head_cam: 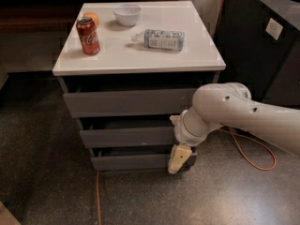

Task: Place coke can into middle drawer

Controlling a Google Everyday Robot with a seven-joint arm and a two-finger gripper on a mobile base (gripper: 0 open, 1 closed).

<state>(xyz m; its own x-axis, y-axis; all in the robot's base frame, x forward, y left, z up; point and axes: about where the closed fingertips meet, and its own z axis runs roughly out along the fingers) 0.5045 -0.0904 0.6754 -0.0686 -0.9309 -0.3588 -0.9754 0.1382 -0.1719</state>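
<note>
The coke can [88, 35] stands upright at the left of the white cabinet top [197, 46]. The middle drawer [126, 137] is a dark grey plain front between a taller one above and a shorter one below; it looks shut or nearly so. My gripper [179, 158] hangs from the white arm at the right front of the cabinet, pointing down in front of the lower drawer's right end, just below the middle drawer. It is far from the can and holds nothing that I can see.
A clear plastic bottle [161, 39] lies on its side mid-top. A white bowl [127, 14] and an orange fruit [92, 18] sit at the back. An orange cable [255, 158] runs on the floor at right. A dark cabinet [262, 46] stands to the right.
</note>
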